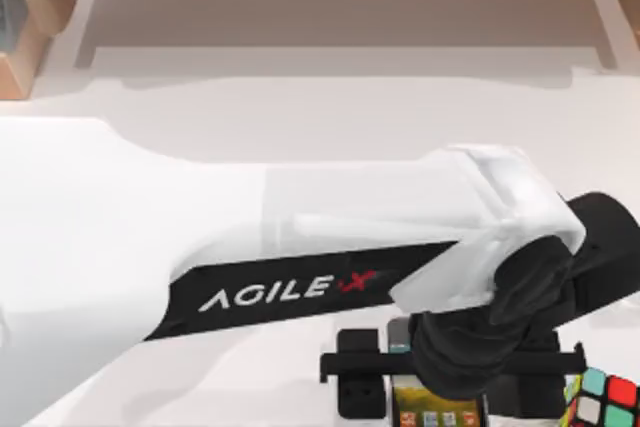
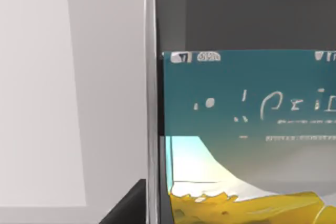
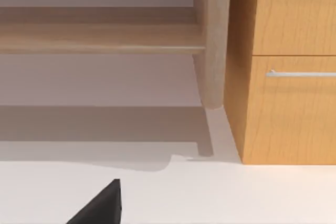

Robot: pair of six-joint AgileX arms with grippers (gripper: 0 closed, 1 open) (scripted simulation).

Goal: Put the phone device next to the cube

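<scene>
A plain white worktop (image 1: 300, 107) runs back to pale wooden furniture; the right wrist view adds a wooden cabinet (image 3: 283, 77) with a metal drawer handle. My left arm reaches across to the top view's lower right, its pincer (image 1: 440, 377) over the slim dark-framed phone device (image 1: 432, 409); I cannot tell how its fingers stand. The left wrist view shows the lit screen close up. The sticker-covered cube (image 1: 603, 402) sits just right of it, at the frame's lower edge.

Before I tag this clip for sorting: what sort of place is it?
Probably a rendered room at a white table: wooden furniture legs and a wood drawer cabinet stand behind it.
</scene>
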